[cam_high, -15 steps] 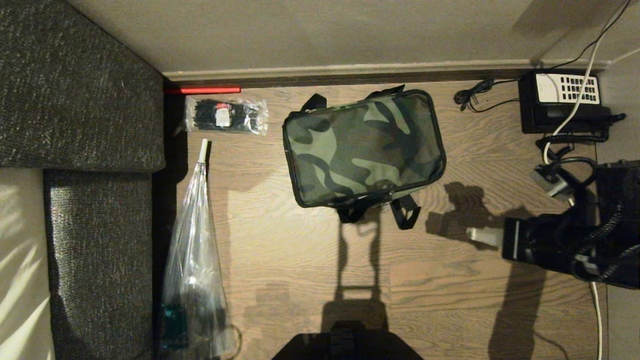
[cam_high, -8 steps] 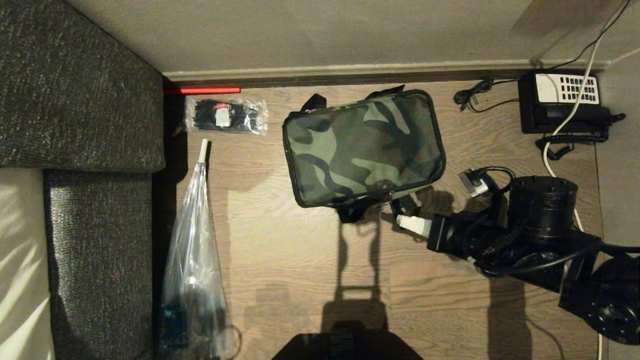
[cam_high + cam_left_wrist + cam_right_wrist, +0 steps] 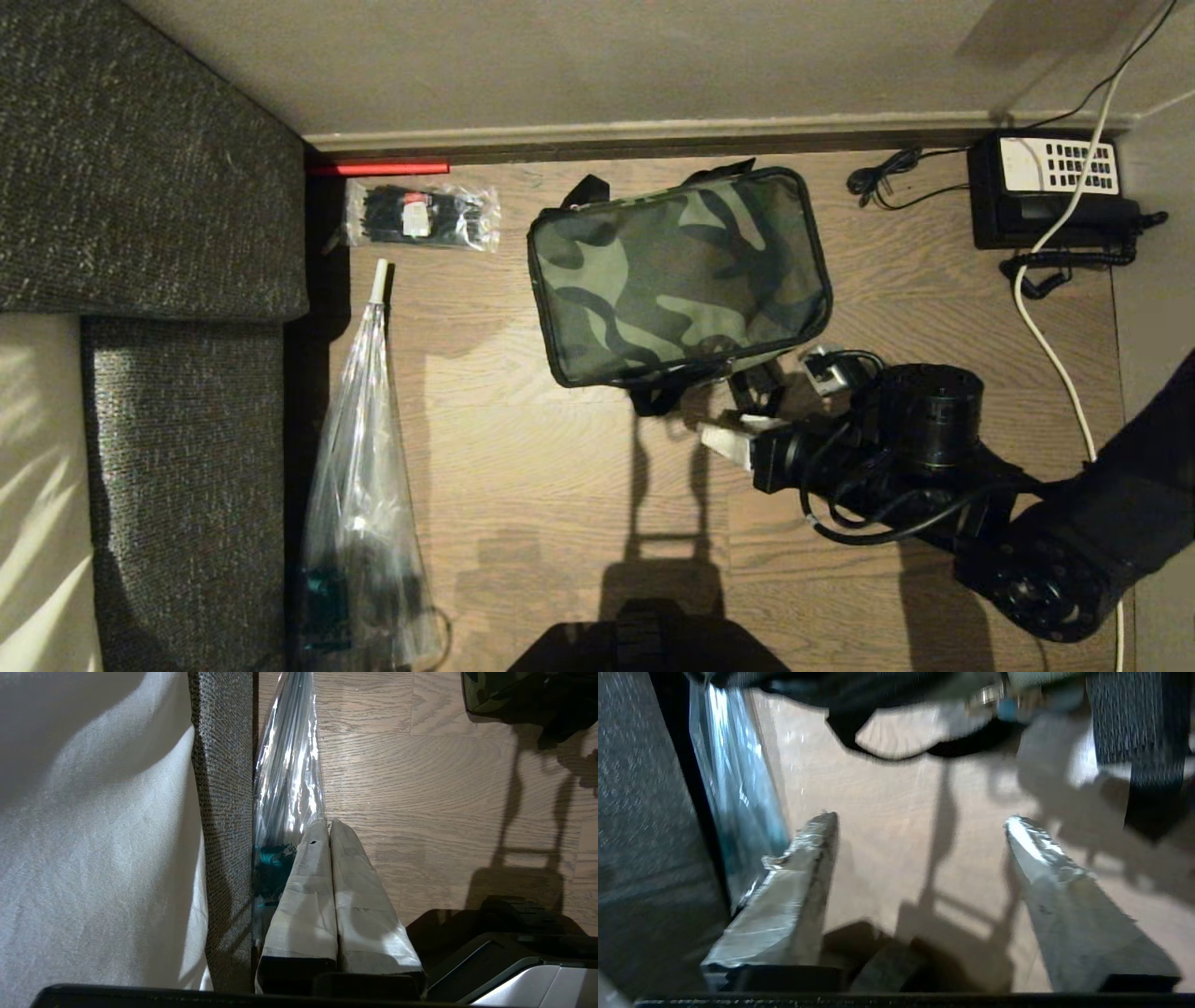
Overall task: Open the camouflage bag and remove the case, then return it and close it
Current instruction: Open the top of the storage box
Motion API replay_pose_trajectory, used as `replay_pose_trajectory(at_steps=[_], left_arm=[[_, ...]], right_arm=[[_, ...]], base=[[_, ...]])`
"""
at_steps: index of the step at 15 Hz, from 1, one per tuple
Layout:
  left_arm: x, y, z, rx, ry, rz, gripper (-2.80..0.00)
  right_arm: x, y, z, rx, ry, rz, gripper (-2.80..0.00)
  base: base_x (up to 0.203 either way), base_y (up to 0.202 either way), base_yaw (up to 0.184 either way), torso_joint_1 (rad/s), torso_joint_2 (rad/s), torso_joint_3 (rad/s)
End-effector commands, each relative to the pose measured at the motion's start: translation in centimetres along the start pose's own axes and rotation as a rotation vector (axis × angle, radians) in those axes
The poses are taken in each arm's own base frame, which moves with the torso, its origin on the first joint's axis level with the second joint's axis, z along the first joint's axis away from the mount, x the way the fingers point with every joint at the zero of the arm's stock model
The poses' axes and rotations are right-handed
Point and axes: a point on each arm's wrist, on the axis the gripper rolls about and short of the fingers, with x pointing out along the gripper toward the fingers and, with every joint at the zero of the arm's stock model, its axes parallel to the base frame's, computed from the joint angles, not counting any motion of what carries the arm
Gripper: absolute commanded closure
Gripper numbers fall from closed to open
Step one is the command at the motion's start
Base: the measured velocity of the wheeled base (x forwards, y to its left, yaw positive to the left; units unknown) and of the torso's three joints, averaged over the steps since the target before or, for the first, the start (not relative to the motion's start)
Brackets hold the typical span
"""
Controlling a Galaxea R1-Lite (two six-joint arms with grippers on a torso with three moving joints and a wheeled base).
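**Camouflage bag zipped on the floor, right gripper at its near edge**

The camouflage bag (image 3: 679, 275) lies flat and closed on the wood-grain floor (image 3: 560, 485), its green-black lid up, black piping round the rim. The right gripper (image 3: 724, 437) hangs just beside the bag's near long edge, by the two black strap loops (image 3: 758, 392) there, fingertips pointing toward the left side of the scene. In the right wrist view its two pale taped fingers (image 3: 794, 896) stand wide apart with only bare floor between them; they grip nothing. The left gripper (image 3: 329, 826) is parked off to the left beside the sofa, its two taped fingers pressed together and empty.

Nearest on the left lies one long folded clear plastic umbrella (image 3: 359, 485), glossy and tapering to a white tip. Beyond it lies one clear packet of black ties (image 3: 420, 217), then one red rod (image 3: 378, 169) against the skirting. Far right, by the wall, sits one black telephone (image 3: 1050, 191) with a white keypad, a white cable (image 3: 1055, 355) trailing past it. The coarse grey sofa (image 3: 140, 187) fills the left side.
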Motion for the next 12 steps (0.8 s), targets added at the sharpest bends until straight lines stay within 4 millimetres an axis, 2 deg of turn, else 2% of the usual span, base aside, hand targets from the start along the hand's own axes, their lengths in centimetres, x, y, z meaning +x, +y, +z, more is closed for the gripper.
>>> replay_pose_trajectory(at_steps=[1, 6, 12], left_arm=[[0.0, 0.0, 0.0, 0.000, 0.000, 0.000, 0.00], [0.0, 0.0, 0.0, 0.000, 0.001, 0.001, 0.00], [0.0, 0.0, 0.0, 0.000, 0.000, 0.000, 0.00]], right_arm=[[1.2, -0.6, -0.8, -0.002, -0.009, -0.002, -2.80], [2.5, -1.8, 0.2, -0.044, -0.108, -0.008, -2.80], [3.8, -2.9, 0.2, -0.070, -0.159, -0.021, -2.80]], base=[[0.000, 0.000, 0.000, 0.000, 0.00, 0.000], [0.000, 0.000, 0.000, 0.000, 0.00, 0.000], [0.000, 0.000, 0.000, 0.000, 0.00, 0.000]])
